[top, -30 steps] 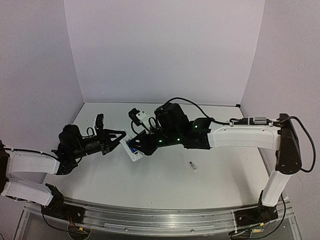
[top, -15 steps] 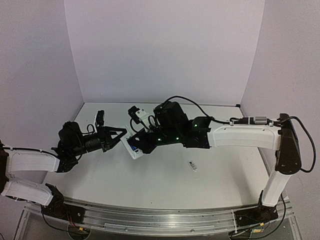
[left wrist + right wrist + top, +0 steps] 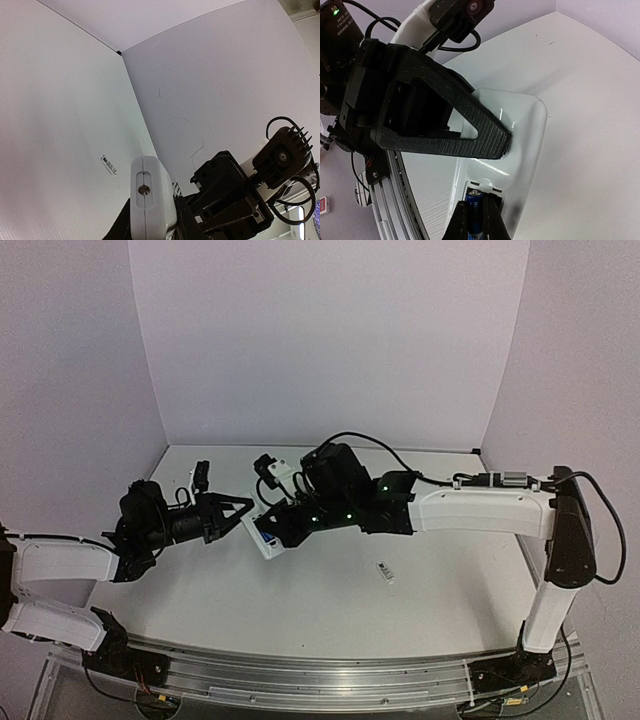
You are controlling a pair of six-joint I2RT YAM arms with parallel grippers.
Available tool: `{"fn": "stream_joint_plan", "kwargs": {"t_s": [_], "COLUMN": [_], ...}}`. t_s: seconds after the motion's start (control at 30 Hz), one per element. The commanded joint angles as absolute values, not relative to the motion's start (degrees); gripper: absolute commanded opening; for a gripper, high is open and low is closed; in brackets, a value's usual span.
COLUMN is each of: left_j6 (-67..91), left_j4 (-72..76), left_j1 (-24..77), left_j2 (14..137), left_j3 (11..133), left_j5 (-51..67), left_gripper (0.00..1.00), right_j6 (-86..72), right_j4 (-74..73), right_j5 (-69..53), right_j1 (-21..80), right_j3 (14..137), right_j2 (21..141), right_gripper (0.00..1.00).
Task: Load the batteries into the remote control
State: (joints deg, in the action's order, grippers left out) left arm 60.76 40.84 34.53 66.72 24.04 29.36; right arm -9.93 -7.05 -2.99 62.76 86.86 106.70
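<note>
My left gripper (image 3: 240, 509) is shut on the white remote control (image 3: 265, 542) and holds it tilted above the table, back side up. In the left wrist view the remote control's end face (image 3: 148, 197) sits between the dark fingers. My right gripper (image 3: 476, 201) is shut on a blue battery (image 3: 475, 218). The cell's pale tip is inside the open battery recess at the spring end. One ribbed left finger (image 3: 470, 137) presses across the remote control's back (image 3: 522, 127). In the top view the right gripper (image 3: 274, 529) meets the remote from the right.
A small white rectangular piece with dark print (image 3: 385, 572) lies flat on the white table (image 3: 330, 610), right of the remote; it also shows in the left wrist view (image 3: 109, 165). Walls close the table at the back and both sides.
The right jaws have closed the last bit onto the battery. The right arm has edged left toward the remote. The left arm has barely moved.
</note>
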Motion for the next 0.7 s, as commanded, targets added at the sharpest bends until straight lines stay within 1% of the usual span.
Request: {"fn": "stream_joint_plan", "kwargs": {"t_s": [0.0,0.3,0.67], "left_j6": [62.36,71.00,71.82], "left_j4": [47.92,58.24,56.77], "left_j1": [35.19,33.59,33.31], "left_j2": [65.37,68.87,65.80], "left_j3": [27.89,26.59,26.69], "left_j5": [34.38,37.82,36.90], "left_gripper": [0.00,0.00,0.00], "right_j6": [-10.12,-8.35,-4.88], "right_j4": [-3.82,8.21,14.17], "right_j5": [3.18,5.69,5.59], "right_j1": [62.07,62.19,62.27], "right_j3": [87.56,85.02,82.60], "right_j2": [108.77,108.09,107.97], "right_gripper": [0.00,0.00,0.00]}}
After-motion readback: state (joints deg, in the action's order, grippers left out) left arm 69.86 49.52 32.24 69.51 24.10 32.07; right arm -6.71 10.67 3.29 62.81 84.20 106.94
